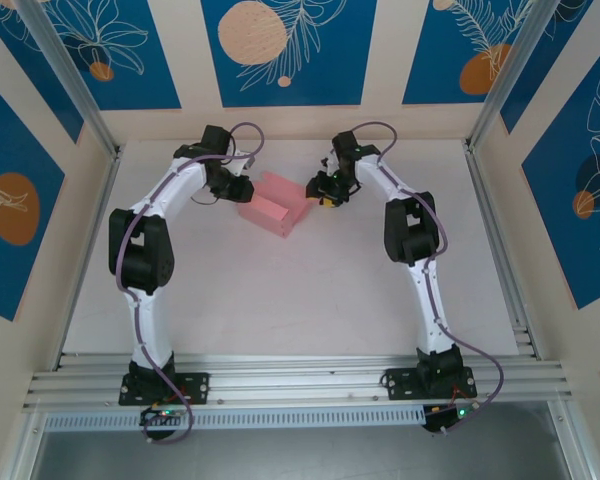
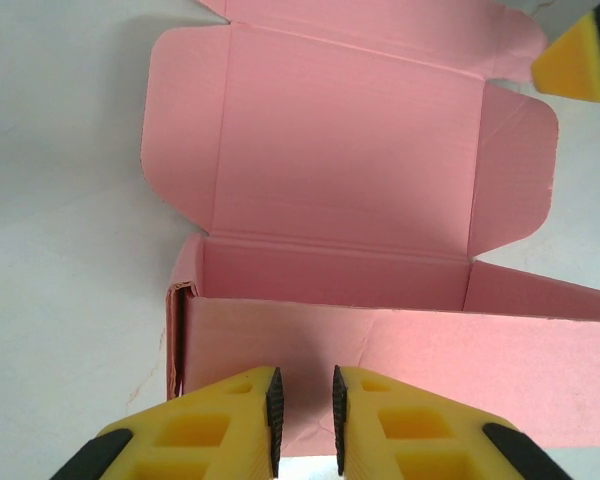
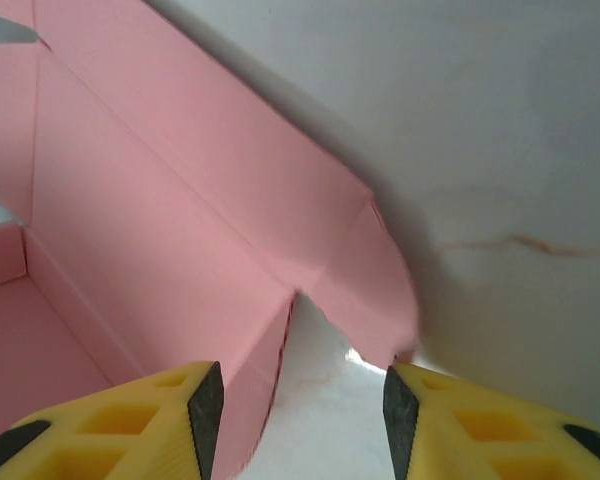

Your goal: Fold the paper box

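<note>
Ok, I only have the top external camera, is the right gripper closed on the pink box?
Observer: No. The right wrist view shows the right gripper open, with a wall edge of the paper box and bare table between its fingers.
Operator: And the left one?
Observer: The left gripper is nearly closed, fingertips at the box's near wall; whether it pinches, I cannot tell.
Operator: Lid flaps tucked?
Observer: No, the lid's rounded side flaps stand unfolded.

White table, blue leaf-patterned wall panels, aluminium rails along near edge
</note>
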`<act>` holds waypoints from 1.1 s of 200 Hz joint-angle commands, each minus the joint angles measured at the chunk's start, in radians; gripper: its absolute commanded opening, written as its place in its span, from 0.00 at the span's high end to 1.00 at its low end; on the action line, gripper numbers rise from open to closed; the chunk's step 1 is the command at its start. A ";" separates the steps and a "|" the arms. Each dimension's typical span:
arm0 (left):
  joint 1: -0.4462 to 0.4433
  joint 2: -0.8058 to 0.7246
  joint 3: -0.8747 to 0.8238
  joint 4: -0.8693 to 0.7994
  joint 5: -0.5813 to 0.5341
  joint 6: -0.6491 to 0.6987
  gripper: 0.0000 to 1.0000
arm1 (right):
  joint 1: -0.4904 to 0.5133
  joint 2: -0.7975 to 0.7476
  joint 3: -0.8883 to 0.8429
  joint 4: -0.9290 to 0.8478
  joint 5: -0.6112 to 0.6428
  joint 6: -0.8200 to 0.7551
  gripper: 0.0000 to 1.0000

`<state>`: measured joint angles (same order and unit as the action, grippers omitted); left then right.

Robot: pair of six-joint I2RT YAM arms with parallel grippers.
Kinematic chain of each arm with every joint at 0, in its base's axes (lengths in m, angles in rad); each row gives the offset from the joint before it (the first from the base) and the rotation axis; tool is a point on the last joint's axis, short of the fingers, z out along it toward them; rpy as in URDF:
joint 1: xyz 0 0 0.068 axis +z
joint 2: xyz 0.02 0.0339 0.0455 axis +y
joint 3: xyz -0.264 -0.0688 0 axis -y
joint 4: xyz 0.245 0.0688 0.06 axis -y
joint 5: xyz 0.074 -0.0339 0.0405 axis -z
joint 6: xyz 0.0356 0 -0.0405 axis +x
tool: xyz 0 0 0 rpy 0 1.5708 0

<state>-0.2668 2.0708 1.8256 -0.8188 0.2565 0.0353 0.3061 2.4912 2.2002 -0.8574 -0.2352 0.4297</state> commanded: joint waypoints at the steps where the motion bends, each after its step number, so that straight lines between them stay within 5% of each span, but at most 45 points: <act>1: -0.014 0.024 0.014 -0.043 -0.019 0.015 0.78 | -0.002 -0.121 -0.042 0.016 0.059 -0.007 0.52; 125: -0.014 0.025 0.018 -0.043 -0.021 0.011 0.78 | -0.011 0.049 0.023 0.050 -0.068 0.075 0.52; 143: -0.014 0.025 0.015 -0.040 -0.019 0.009 0.78 | -0.005 0.066 0.051 0.052 -0.090 0.077 0.58; 175: -0.014 0.006 -0.023 -0.017 -0.010 -0.003 0.78 | 0.017 0.056 0.102 0.056 -0.097 0.056 0.91; 220: -0.015 -0.079 -0.168 0.076 0.003 -0.045 0.78 | 0.060 -0.061 0.105 0.070 -0.054 -0.004 1.00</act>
<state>-0.2680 2.0319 1.7493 -0.7563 0.2527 0.0254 0.3271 2.5370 2.2780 -0.7860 -0.2722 0.4709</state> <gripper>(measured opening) 0.222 0.059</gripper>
